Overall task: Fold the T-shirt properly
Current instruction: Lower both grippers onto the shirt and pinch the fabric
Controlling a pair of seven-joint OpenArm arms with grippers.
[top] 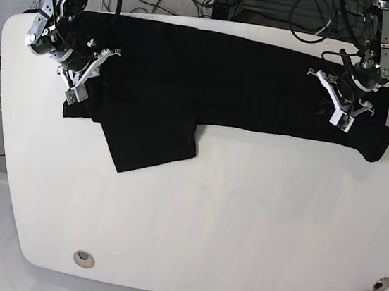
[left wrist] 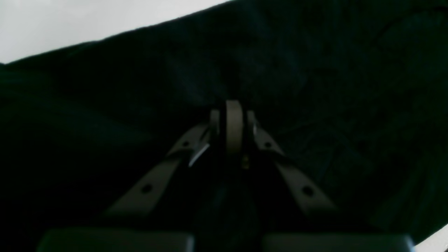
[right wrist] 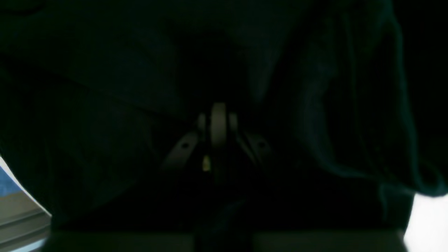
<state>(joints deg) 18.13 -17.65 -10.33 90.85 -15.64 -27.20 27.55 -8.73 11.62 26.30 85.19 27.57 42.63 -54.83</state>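
We see the large black soft T-shirt [top: 209, 83] lying as a long band across the white tabletop [top: 207, 218], one sleeve still out. Left pincer [top: 343, 115] and right pincer [top: 81, 83] look pressed together over the fabric; we judge several folds remain.

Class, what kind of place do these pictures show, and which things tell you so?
Probably a robotics lab: two arms' tools, left and right, over a T-shirt on a white table, with cables behind.
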